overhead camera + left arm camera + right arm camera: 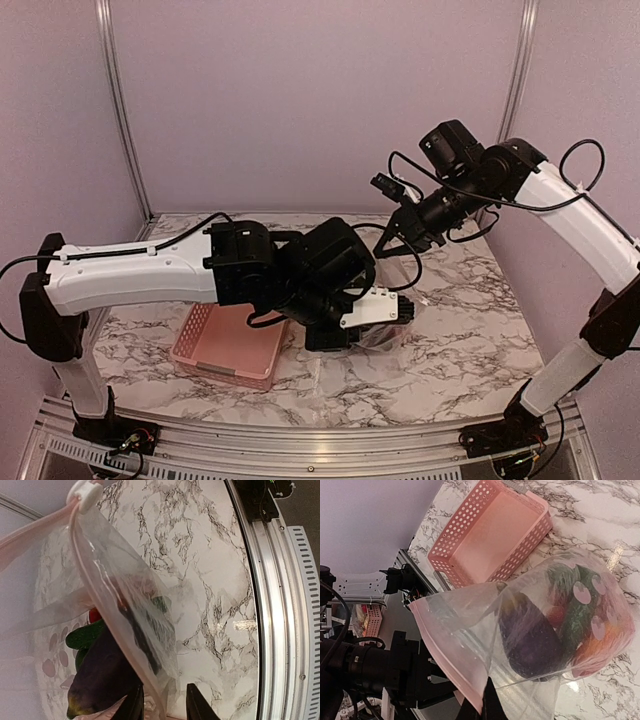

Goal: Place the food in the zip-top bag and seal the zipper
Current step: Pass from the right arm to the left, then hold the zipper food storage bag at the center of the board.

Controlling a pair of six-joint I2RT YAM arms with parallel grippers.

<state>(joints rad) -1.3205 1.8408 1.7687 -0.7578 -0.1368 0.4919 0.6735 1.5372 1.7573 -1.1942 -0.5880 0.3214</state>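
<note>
The clear zip-top bag (485, 620) stands on the marble table with the food inside: a dark purple eggplant (530, 635), green cucumbers (577, 607) and red pieces (555, 616). My right gripper (484, 707) is shut partway along the pink zipper strip (445, 655) and holds that side up (385, 245). My left gripper (165, 707) is open low at the bag (408, 312), and the zipper strip (107, 595) runs between its fingers, close to the left finger (134, 705). A white piece (85, 494) sits at the strip's far end. The eggplant (100, 675) lies inside the bag.
The empty pink basket (225, 345) sits on the table left of the bag, half under my left arm; it also shows in the right wrist view (490, 535). The table's metal front rail (280, 605) lies near the left gripper. Walls close in the back and sides.
</note>
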